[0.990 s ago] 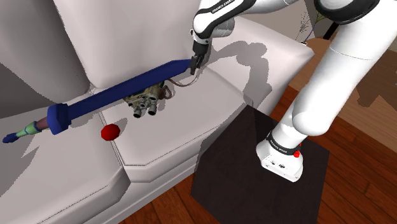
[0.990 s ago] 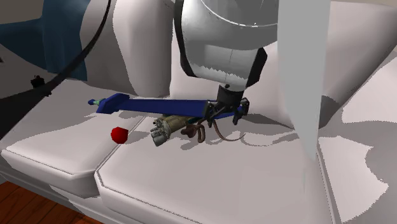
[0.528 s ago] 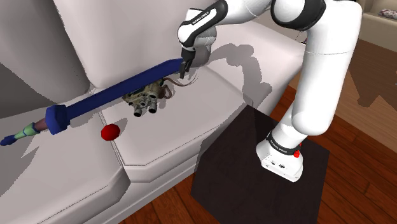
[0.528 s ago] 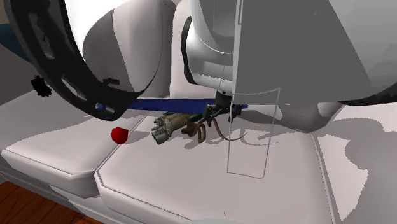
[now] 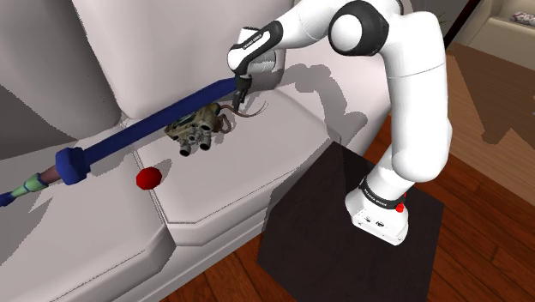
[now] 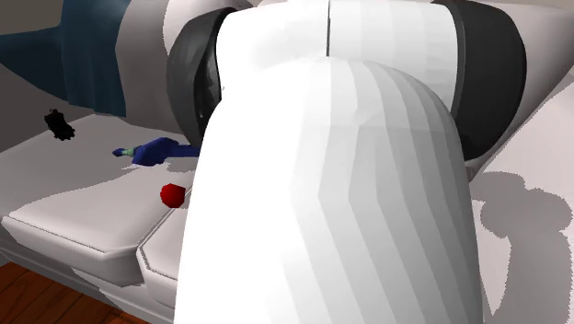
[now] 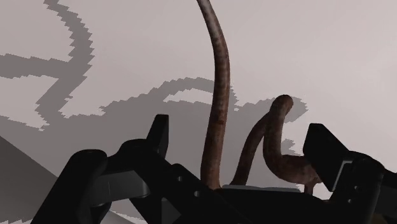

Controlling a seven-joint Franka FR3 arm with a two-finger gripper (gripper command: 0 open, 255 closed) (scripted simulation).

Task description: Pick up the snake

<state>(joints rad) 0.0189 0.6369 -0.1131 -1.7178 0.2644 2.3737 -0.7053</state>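
Observation:
The snake (image 7: 216,95) is a thin, brown, curling thing lying on the pale sofa seat (image 5: 249,163). In the shoulder view its loops (image 5: 249,111) lie beside a greenish binocular-like object (image 5: 194,133). My gripper (image 5: 242,93) hangs just above the snake, at the near end of a long blue sword-like toy (image 5: 146,129). In the wrist view the gripper (image 7: 242,143) is open. The snake's body rises between the two black fingers (image 7: 159,133), and neither touches it. In the second exterior view my own white arm (image 6: 322,184) hides the snake.
A small red ball (image 5: 148,178) lies near the seam between the seat cushions, also seen as the red ball (image 6: 171,194). The sofa back (image 5: 154,43) rises just behind the gripper. My dark stand (image 5: 343,223) sits on the wooden floor (image 5: 480,249) in front.
The arm has swung toward the shoulder view's left and the gripper has come down over the snake. The blue toy has slid left along the seat. The fingers have stayed open.

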